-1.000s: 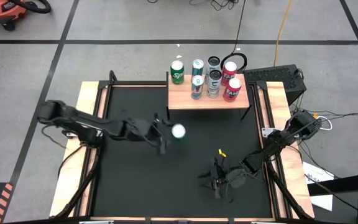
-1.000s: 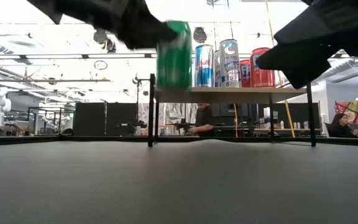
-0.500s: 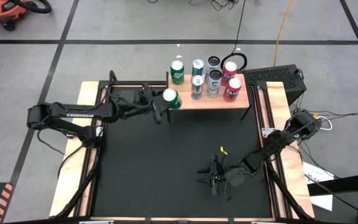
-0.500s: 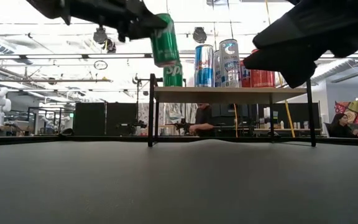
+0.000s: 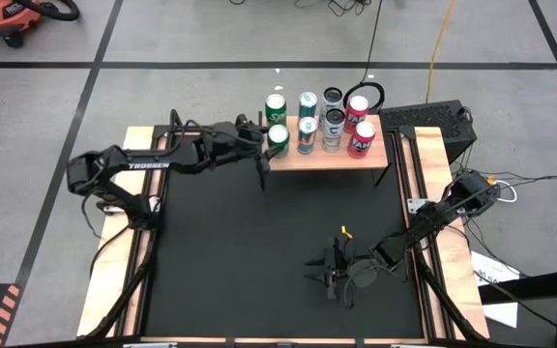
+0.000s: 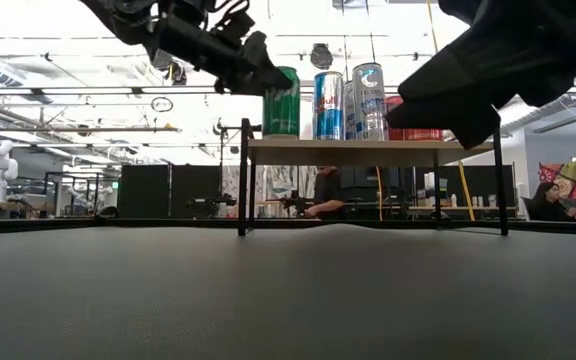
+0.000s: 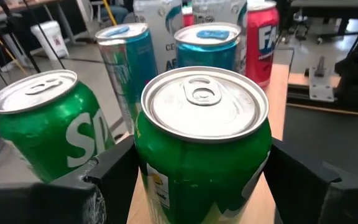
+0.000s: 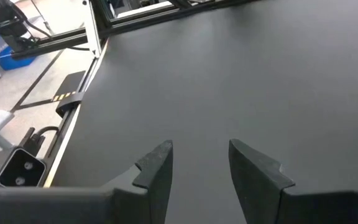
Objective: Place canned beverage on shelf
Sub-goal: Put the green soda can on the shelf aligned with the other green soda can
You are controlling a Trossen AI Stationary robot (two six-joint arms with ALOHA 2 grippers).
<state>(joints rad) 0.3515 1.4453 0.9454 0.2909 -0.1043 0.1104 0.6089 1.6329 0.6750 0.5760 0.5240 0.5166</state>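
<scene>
My left gripper is shut on a green can at the near left corner of the light-wood shelf. The can stands upright with its base at the plank; whether it rests on it, I cannot tell. Several other cans stand on the shelf: a green one, teal ones, grey ones and red ones. My right gripper is open and empty, low over the table's near right part. My left gripper pinches the green can's side wall between its two fingers, one finger on each side. The fingers come about level from the table's left side. The can is upright, its top up, over the shelf's near left corner.
The second green can stands close behind the held one, a teal can close beside it. The shelf stands on thin black legs at the table's far edge. The black table lies in front of it.
My left gripper has gone up and toward the table's far edge with the green can, from over the table's middle to the shelf's near left corner. The can was tilted on the way and is upright now. My right arm has kept still.
</scene>
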